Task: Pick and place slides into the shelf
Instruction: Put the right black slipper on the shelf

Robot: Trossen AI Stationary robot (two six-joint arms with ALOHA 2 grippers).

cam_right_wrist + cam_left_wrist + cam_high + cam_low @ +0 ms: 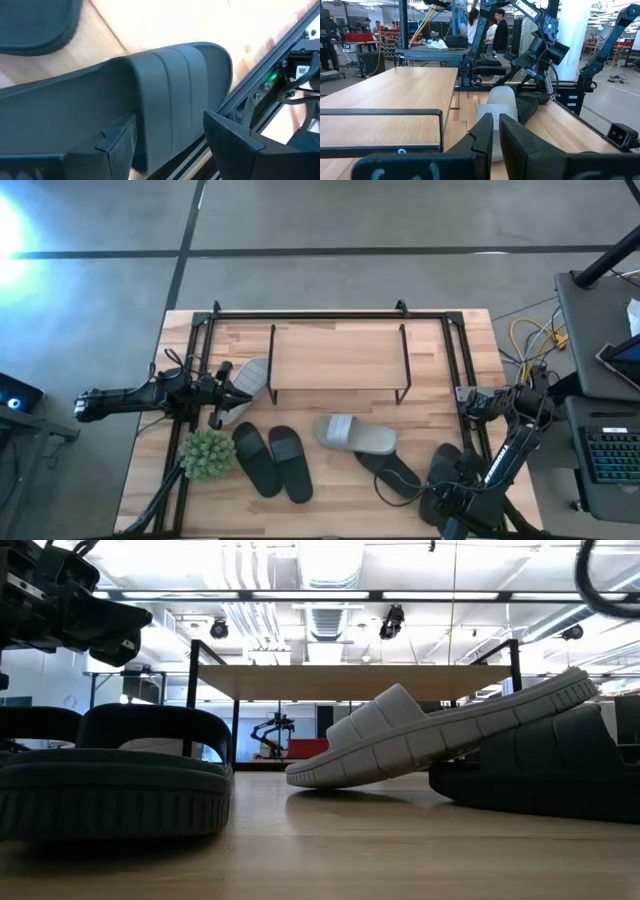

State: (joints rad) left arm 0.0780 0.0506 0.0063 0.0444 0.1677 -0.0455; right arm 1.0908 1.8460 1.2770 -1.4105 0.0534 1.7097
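Note:
The shelf stands at the table's far middle, its wood top bare. One grey slide lies by the shelf's left end. My left gripper hovers over it, shut and raised off the table. Two black slides lie side by side near the front. A second grey slide rests tilted, its heel end on a black slide. My right gripper is open, with its fingers on either side of another black slide's strap.
A green spiky plant sits at the near left beside the black pair. Black frame rails run along both sides of the table. Bare wood shows in front of the shelf. People stand in the room beyond.

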